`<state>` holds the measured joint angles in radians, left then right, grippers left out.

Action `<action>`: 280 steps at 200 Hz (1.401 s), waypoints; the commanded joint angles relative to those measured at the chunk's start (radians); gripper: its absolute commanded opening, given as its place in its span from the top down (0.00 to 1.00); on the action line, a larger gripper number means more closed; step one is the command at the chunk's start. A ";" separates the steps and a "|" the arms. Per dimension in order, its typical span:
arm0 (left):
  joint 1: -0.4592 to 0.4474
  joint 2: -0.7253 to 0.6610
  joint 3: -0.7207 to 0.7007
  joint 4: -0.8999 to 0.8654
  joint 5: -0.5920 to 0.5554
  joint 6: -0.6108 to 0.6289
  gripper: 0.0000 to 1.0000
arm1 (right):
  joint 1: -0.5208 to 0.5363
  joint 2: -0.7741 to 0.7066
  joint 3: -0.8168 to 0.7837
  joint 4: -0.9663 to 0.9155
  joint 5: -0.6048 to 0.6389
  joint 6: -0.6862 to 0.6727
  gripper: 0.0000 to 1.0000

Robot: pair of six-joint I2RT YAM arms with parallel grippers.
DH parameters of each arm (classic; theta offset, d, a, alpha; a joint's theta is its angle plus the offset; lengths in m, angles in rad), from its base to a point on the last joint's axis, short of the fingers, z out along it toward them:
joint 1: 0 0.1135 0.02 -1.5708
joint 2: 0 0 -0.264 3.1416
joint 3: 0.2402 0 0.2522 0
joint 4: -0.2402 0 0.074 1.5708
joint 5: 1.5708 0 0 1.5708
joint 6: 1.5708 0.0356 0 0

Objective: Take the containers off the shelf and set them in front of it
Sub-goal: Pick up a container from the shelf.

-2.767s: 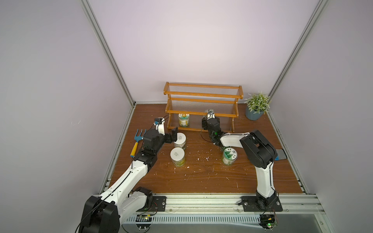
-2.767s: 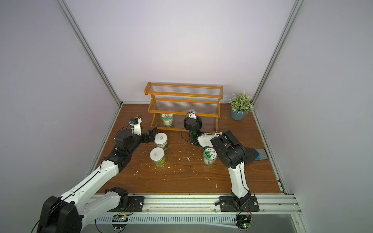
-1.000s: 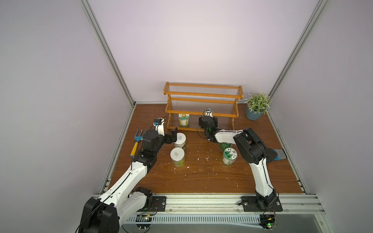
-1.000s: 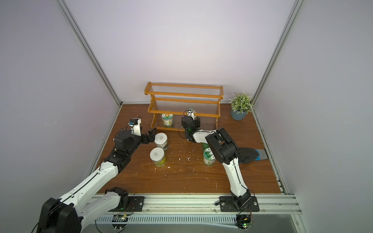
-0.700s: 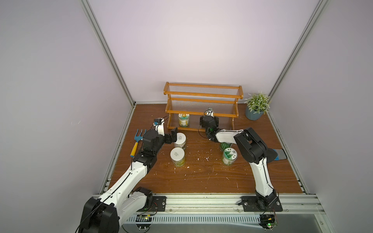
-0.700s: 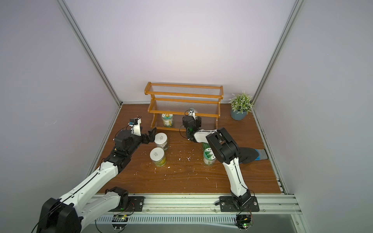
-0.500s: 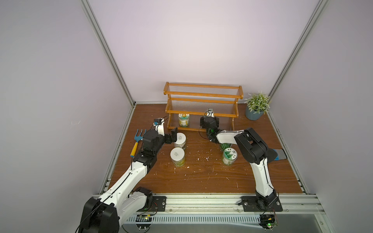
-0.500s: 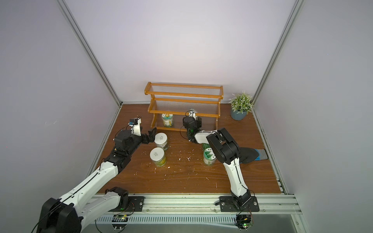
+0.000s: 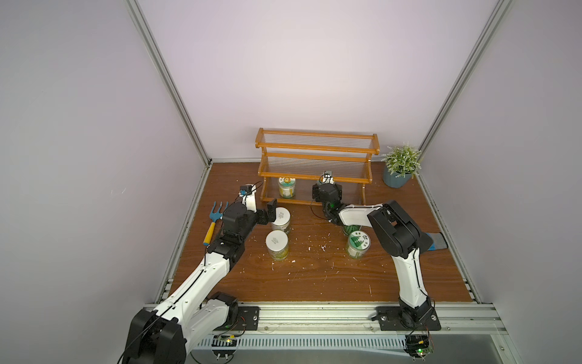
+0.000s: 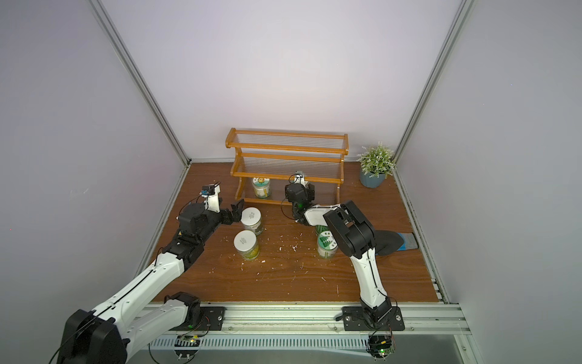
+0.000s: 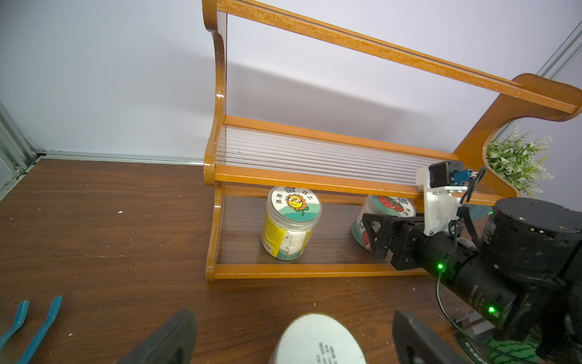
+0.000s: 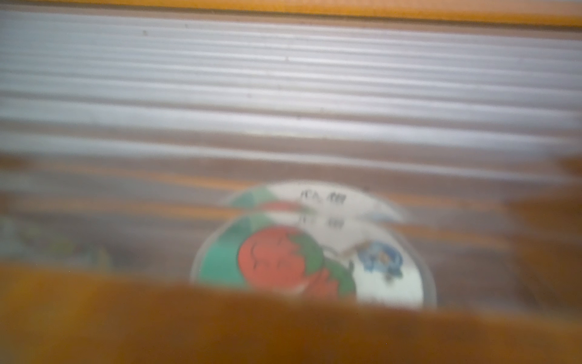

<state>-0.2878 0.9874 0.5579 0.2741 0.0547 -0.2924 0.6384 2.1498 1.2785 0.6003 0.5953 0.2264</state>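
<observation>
Left gripper (image 11: pixel 293 343), fingers wide apart, flanks the can (image 9: pixel 281 217) set down at the shelf's (image 9: pixel 315 156) 7 o'clock; right gripper (image 11: pixel 382 231) reaches the tomato jar (image 11: pixel 390 203) at sunflower jar's (image 11: pixel 293 220) 3 o'clock, and I cannot tell its grip.

White tube links and black joint housings on left arm (image 9: pixel 201 277) and right arm (image 9: pixel 409 274). Black bases (image 9: pixel 431 321), fixed with small screws. Blocky black fingers (image 11: pixel 170 337). White screwed bracket (image 11: pixel 439 201) at right wrist, with small black camera (image 11: pixel 441 171) and blue plug. Thin black cables (image 11: pixel 437 293) outside the shells. Green lights (image 11: pixel 440 267) and faint white lettering on dark forearm.
</observation>
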 commanded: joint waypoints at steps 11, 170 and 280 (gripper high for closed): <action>0.013 -0.017 -0.009 0.022 -0.007 -0.001 0.00 | 0.013 -0.106 -0.014 0.043 -0.008 -0.008 0.69; 0.013 -0.025 -0.012 0.026 -0.002 -0.009 0.00 | 0.069 -0.247 -0.094 -0.069 -0.025 0.062 0.74; 0.013 -0.030 -0.012 0.030 0.009 -0.014 0.00 | 0.225 -0.514 -0.357 -0.118 0.004 0.097 0.75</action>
<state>-0.2878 0.9722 0.5560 0.2745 0.0563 -0.3031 0.8310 1.7325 0.9447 0.4686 0.5720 0.2974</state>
